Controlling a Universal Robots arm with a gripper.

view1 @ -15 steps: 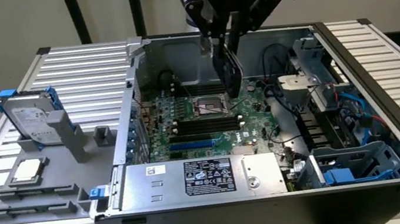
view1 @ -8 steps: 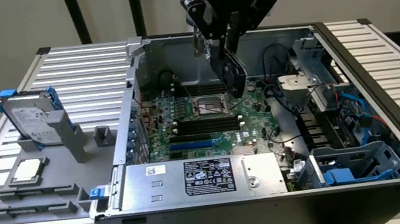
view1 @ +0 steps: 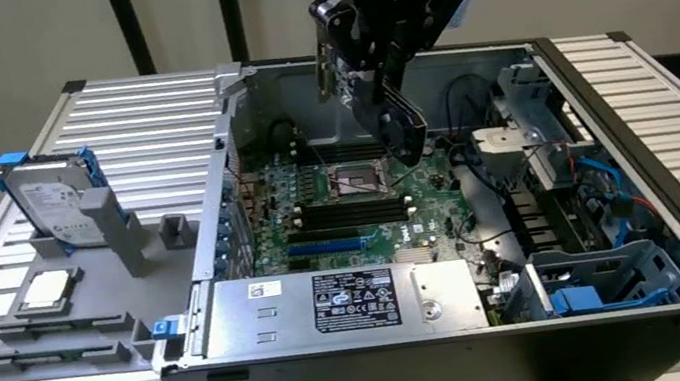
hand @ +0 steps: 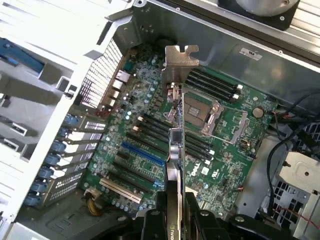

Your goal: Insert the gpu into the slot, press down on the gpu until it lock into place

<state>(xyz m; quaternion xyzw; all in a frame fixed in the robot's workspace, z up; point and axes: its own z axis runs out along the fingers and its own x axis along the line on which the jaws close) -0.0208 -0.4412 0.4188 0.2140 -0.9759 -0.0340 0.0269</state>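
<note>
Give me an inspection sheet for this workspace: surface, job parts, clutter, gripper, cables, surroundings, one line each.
Surface: slatted metal table carrying an open computer case.
Job's things: gpu hangs tilted above the motherboard, not in the slot; the blue slot is bare.
Clutter: hard drive with blue rails standing in a grey holder on the exterior view's left; a processor chip lies near it.
Grippers: gripper shut on the gpu.
Cables: black cables and blue and red cables inside the case, toward the exterior view's right.
Surroundings: plain wall and black poles behind the table.
</note>
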